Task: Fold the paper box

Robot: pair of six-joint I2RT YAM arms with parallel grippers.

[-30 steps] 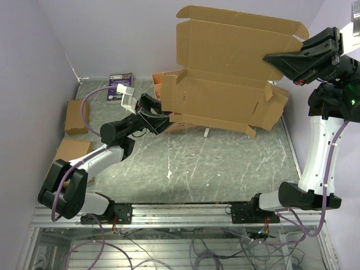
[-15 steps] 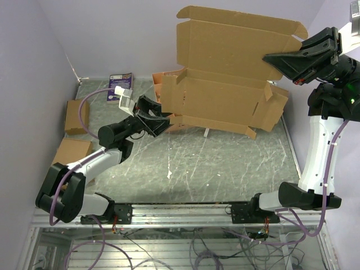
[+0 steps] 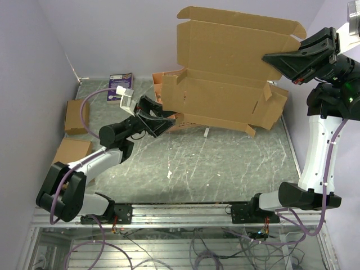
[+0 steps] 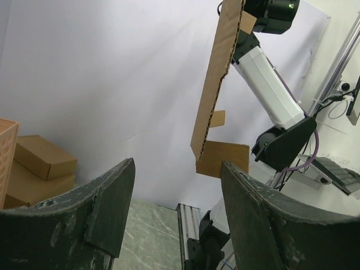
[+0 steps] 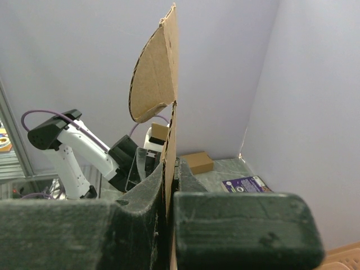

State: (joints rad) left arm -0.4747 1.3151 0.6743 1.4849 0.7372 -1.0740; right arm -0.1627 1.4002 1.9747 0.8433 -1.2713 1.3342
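The left hand [image 3: 163, 121] is held well above the desk [image 3: 225, 169], fingers spread and empty, just short of the lower left corner of the paper box [image 3: 225, 73]. The box hangs upright above the desk's far half, its right edge pinched in the clenched right hand [image 3: 275, 58]. It looks light, with stiff panels and limp creases, and would likely swing on one pinch. Grasp a panel edge, not the tabs. There is open desk beneath; an orange rack [image 3: 159, 84], seemingly just behind, crowds it.
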